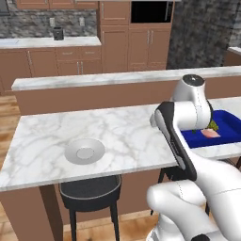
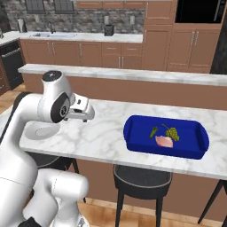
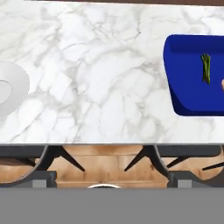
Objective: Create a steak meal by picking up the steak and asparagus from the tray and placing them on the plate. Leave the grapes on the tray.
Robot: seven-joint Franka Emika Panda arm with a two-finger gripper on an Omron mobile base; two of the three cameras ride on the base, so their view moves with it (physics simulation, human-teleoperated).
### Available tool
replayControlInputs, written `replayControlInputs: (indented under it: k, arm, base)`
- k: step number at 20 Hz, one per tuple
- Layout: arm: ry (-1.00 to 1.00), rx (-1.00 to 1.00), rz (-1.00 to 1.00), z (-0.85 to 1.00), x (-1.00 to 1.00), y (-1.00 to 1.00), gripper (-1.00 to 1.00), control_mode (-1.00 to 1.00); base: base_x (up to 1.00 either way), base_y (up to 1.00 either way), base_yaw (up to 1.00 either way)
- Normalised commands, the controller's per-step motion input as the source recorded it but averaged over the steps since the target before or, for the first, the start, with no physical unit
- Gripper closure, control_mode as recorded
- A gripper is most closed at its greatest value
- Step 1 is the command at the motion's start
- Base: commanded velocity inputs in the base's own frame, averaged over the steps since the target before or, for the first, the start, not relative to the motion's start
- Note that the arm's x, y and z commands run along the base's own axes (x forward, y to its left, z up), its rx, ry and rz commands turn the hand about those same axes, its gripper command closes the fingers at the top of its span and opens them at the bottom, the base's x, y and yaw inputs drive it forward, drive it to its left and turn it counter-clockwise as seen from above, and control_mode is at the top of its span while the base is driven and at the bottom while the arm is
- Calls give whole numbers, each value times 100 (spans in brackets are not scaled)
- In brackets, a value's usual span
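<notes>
The deep blue tray [image 2: 133,138] lies on the right part of the marble island counter. In it are the pale pink steak [image 2: 164,141], the dark green asparagus [image 2: 154,131] and the yellow-green grapes [image 2: 172,133]. The round grey plate [image 1: 84,151] sits on the left part of the counter, well apart from the tray. My gripper [image 2: 85,118] hangs above the counter between plate and tray, nearer the plate, holding nothing. The hand view looks down on the tray [image 3: 188,103] with the asparagus [image 3: 205,68], a sliver of steak [image 3: 222,84], and the plate's rim [image 3: 17,83] at the left edge.
Dark stools [image 1: 89,193] [image 2: 142,177] stand under the counter's near edge. A raised marble ledge [image 1: 94,80] runs along the far side of the counter. Bare marble [image 3: 100,78] stretches between plate and tray. My own arm [image 1: 179,136] hides part of the tray in the left base view.
</notes>
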Motion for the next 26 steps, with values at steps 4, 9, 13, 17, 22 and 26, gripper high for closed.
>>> replayControlInputs:
  k: [4,9,13,17,22,26]
  arm:
    - [0,2,-4,-23,27,-44,-100,-100]
    - [0,3,-7,-29,42,-59,-100,-100]
    - [0,5,-5,-14,52,-63,-100,-100]
    - [0,4,-1,-4,30,-69,-100,-100]
    - [5,0,0,-18,22,-90,-100,-100]
    - [10,-5,0,-26,14,-68,-100,-100]
  base:
    - [0,0,0]
    - [0,0,0]
    - [0,0,0]
    - [0,0,0]
    - [0,0,0]
    - [0,0,0]
